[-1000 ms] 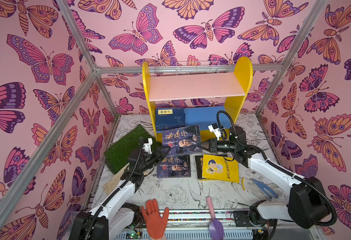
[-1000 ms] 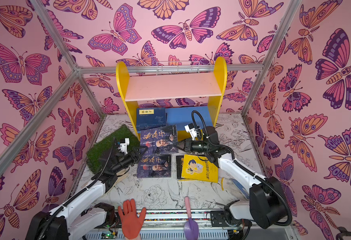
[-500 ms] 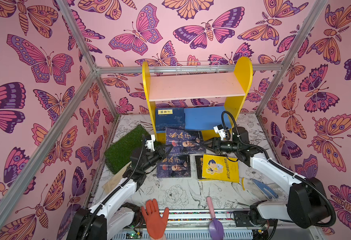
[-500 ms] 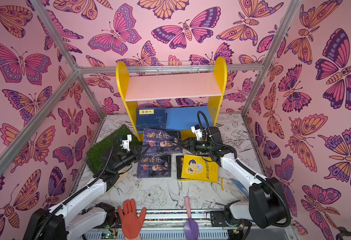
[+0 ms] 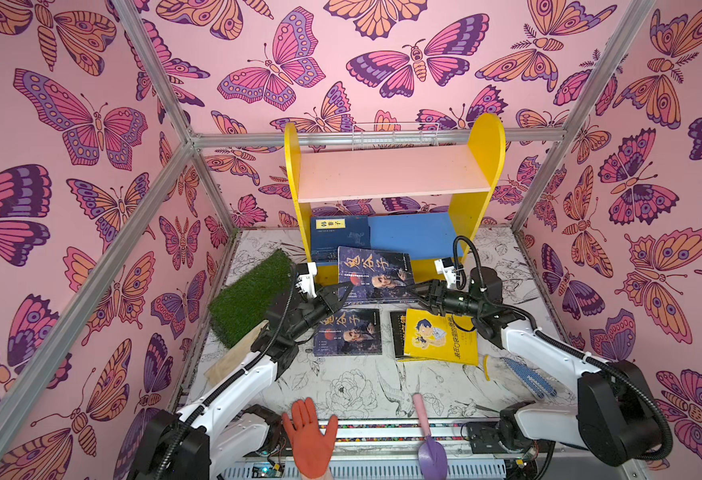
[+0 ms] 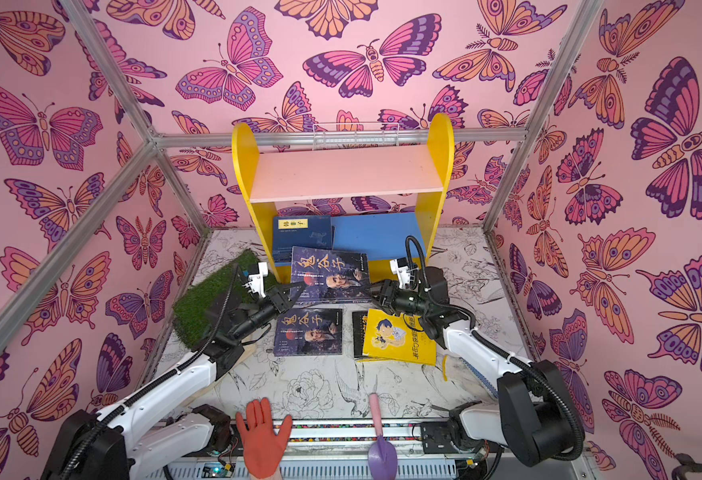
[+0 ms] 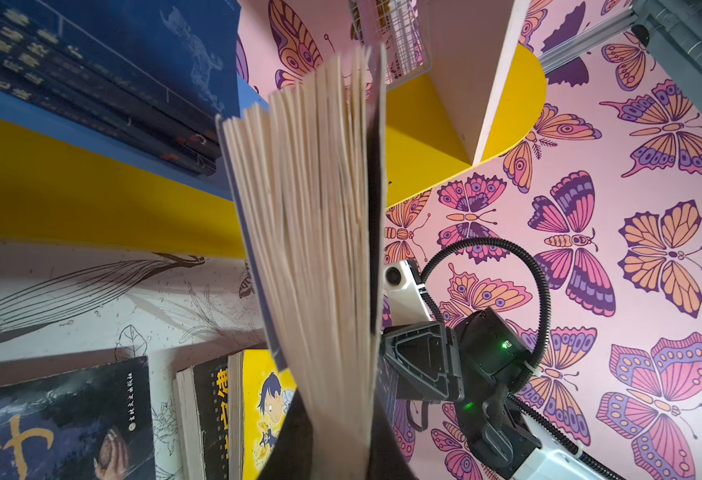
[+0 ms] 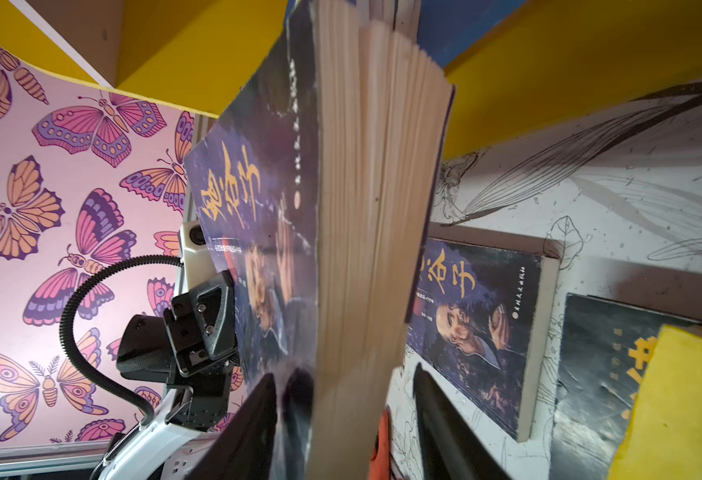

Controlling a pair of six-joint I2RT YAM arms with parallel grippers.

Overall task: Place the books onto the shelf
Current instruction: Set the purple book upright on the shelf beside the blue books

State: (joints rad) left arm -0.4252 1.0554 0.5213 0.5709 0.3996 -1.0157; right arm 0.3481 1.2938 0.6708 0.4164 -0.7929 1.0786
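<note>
While a dark portrait book is held raised just in front of the shelf, pinched at one edge by the left gripper, the right gripper is seen spread around the opposite edge. The book is best kept level and slid onto the blue lower board, beside the navy books.

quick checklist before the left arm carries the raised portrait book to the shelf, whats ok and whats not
1. Left gripper gripping the raised portrait book: ok, jaws shut on its edge.
2. Right gripper clear of it: not ok, open jaws straddle the opposite edge.
3. Pages held together: not ok, they fan apart.
4. Room on the blue lower board: ok, bare beside the navy books.
5. Book high enough to pass the yellow front strip: cannot tell.
</note>
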